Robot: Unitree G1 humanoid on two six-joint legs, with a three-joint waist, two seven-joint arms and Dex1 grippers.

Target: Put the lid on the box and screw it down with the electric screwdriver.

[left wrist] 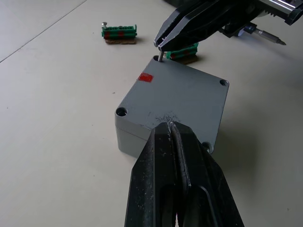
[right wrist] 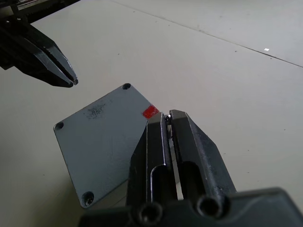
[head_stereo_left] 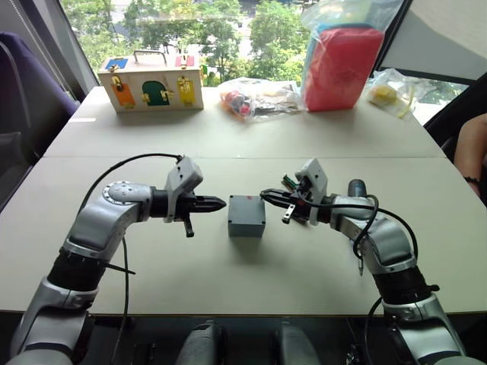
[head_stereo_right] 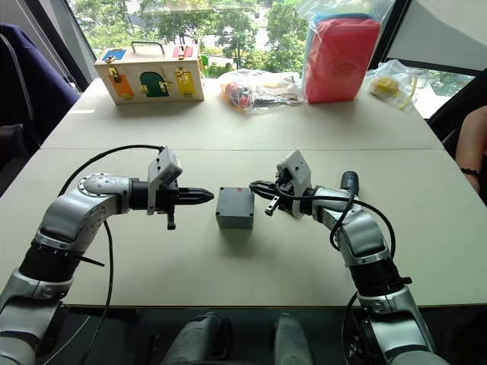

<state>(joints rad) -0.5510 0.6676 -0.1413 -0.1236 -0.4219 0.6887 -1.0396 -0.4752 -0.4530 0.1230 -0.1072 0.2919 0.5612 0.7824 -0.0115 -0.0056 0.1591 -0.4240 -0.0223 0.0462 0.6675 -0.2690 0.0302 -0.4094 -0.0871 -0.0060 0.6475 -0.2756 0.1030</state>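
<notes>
The grey box (head_stereo_left: 246, 220) stands mid-table with the lid (left wrist: 177, 94) lying on it, a red mark near one corner. My left gripper (head_stereo_left: 222, 203) is shut and empty, its tip at the lid's left edge. From the right, my right gripper (head_stereo_left: 264, 195) is shut on a small screw (left wrist: 161, 56), held upright over the lid's far corner hole. The electric screwdriver (head_stereo_left: 356, 187) lies on the table behind my right forearm, its metal bit (left wrist: 270, 35) showing in the left wrist view.
Two green-brown pieces (left wrist: 119, 33) (left wrist: 182, 51) lie just to the right of the box. At the table's far side are a wooden box with coloured doors (head_stereo_left: 151, 82), clear bags (head_stereo_left: 255, 97) and a red pack (head_stereo_left: 341, 65). A person's arm (head_stereo_left: 472, 152) is at the right edge.
</notes>
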